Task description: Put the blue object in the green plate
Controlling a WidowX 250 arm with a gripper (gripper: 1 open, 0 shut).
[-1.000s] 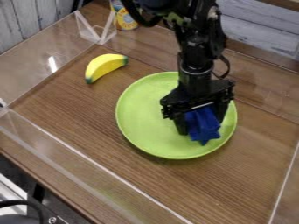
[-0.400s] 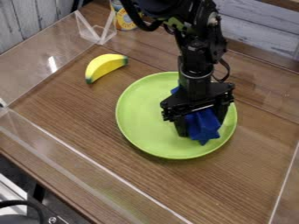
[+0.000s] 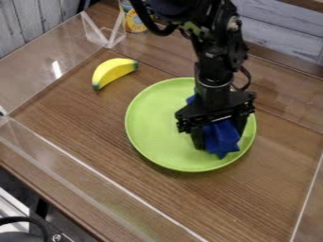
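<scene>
Blue object on the green plate, arm right over it

So here's how things sit: the blue object [image 3: 222, 140] is in the green plate [image 3: 158, 128], over on the right-hand part as the camera sees it. The black robot arm [image 3: 214, 47] reaches down from the top of the view, and the gripper [image 3: 206, 134] is right at the object — its fingers cover a good part of the blue, so only bits of it show, mostly the lower end plus a little patch higher up by the fingers. Are they clamped on it or spread around it? Can't tell, honestly, the dark parts hide where they'd meet the object.

The plate lies flat on the brown wooden desk [image 3: 89, 132]. A yellow banana [image 3: 113, 73] with a greenish tip lies on the desk too, up and to the left of the plate in the view, not touching it. Near the top there's a clear plastic-looking thing [image 3: 104, 30] — plus a yellow item [image 3: 135, 19] just beside it, partly hidden behind the arm.
</scene>
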